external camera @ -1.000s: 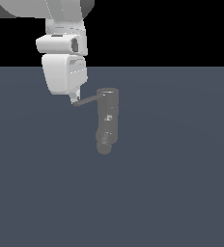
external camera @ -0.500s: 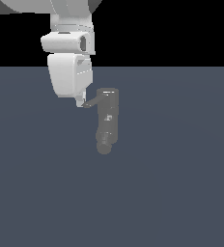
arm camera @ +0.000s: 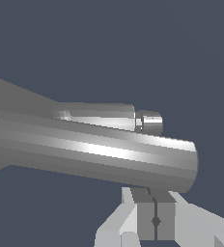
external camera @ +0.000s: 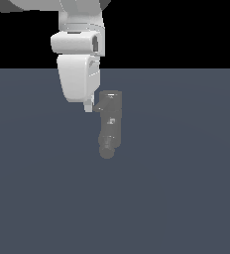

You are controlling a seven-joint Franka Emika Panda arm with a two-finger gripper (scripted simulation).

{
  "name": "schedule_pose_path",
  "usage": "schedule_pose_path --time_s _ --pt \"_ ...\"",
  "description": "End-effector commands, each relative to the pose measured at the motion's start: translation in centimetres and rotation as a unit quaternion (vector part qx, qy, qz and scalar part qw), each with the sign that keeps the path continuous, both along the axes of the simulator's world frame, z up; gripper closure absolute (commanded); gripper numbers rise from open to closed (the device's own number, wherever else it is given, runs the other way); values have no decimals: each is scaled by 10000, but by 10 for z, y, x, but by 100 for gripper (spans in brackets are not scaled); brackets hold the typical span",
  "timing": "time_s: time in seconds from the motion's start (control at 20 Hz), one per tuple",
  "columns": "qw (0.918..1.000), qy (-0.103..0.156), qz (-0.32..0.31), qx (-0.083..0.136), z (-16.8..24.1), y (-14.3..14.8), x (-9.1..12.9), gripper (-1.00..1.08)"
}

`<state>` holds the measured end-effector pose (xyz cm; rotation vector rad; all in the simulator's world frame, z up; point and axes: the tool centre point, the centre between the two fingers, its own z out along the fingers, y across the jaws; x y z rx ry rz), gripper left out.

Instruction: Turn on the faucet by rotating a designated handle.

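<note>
The faucet [external camera: 111,119] is a dull-grey cylinder standing on the dark floor, with its rounded spout end [external camera: 107,151] towards the front. The handle [external camera: 98,107] shows only as a short dark stub sticking out of the body's top towards the exterior view's left. My gripper [external camera: 88,106] hangs from the white arm, its tip against the handle's outer end. In the wrist view the handle [arm camera: 99,154] is a long grey rod close across the picture, with the faucet's spout end [arm camera: 149,122] behind it. The gripper [arm camera: 155,212] is shut, fingers together and empty, touching the rod's side.
The white arm and hand [external camera: 78,69] rise above and to the exterior view's left of the faucet. A flat dark blue-grey floor [external camera: 186,188] lies all around.
My gripper has moved to the exterior view's right, towards the faucet body. The handle has swung with it and now looks much shorter in the exterior view.
</note>
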<state>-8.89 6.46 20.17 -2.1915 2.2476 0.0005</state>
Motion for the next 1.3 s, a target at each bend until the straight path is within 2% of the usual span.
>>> schedule_pose_path --time_s 0.0,0.75,0.8,0.85,1.25 --pt "10000 -1 -57 -3 0 -19 0 108" --pt "10000 8 -74 -9 0 -106 -3 108" --pt "10000 8 -74 -9 0 -106 -3 108" --pt "10000 2 73 -4 0 -86 -1 108" --pt "10000 4 29 -7 0 -113 21 108"
